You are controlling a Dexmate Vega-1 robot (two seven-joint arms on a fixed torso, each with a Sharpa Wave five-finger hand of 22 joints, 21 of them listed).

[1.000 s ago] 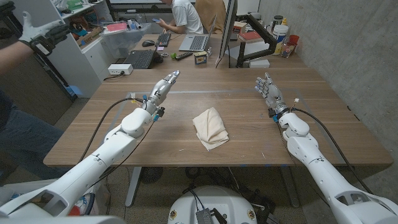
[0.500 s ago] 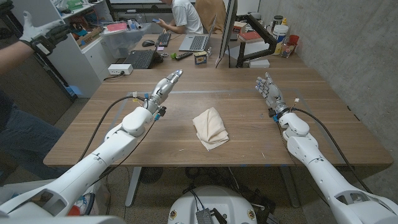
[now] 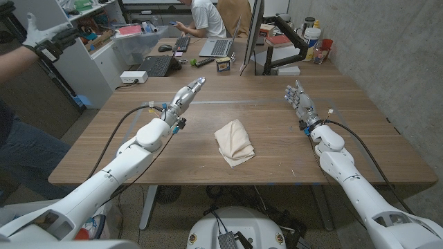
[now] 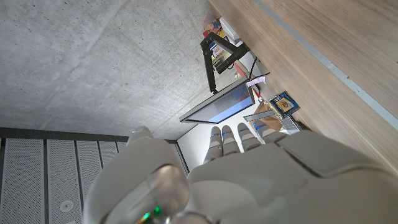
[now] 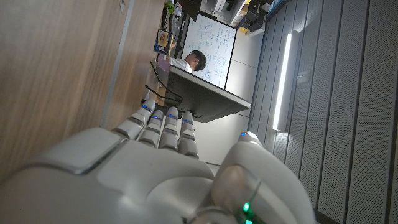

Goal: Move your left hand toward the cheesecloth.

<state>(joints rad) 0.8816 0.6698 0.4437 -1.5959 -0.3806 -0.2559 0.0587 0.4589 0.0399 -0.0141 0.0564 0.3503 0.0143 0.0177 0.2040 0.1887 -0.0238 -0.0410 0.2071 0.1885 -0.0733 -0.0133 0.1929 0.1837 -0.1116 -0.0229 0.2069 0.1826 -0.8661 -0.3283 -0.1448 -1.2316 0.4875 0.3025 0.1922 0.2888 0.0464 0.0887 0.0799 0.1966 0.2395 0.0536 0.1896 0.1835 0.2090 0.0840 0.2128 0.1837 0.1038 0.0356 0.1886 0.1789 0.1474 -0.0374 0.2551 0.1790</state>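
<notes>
The wooden table [image 3: 277, 149] stretches wide across the head view, its grain running side to side, and a pale strip crosses the far part of the top. Coming in from the lower left is the left arm [image 3: 131, 155], white-shelled with a black cable looping beside it, and from the lower right the right arm [image 3: 346, 173], also trailing a dark cable. Behind the table a person [image 3: 206, 17] in a white shirt sits at a desk with laptops, and a dark monitor [image 3: 252, 34] stands at the table's far edge. Out in the middle of the table lies the cheesecloth [image 3: 234, 142], a cream folded bundle, lying flat and touched by nothing. The left hand [image 3: 185, 94] is up over the far left part of the table, fingers stretched out straight and close together, pointing away toward the far edge, holding nothing, and it is well apart from the cheesecloth, which lies nearer the robot and to its right. The right hand [image 3: 299, 102] stands over the far right part of the table, fingers extended and slightly spread, empty as well, well apart from the cloth on the other side.
</notes>
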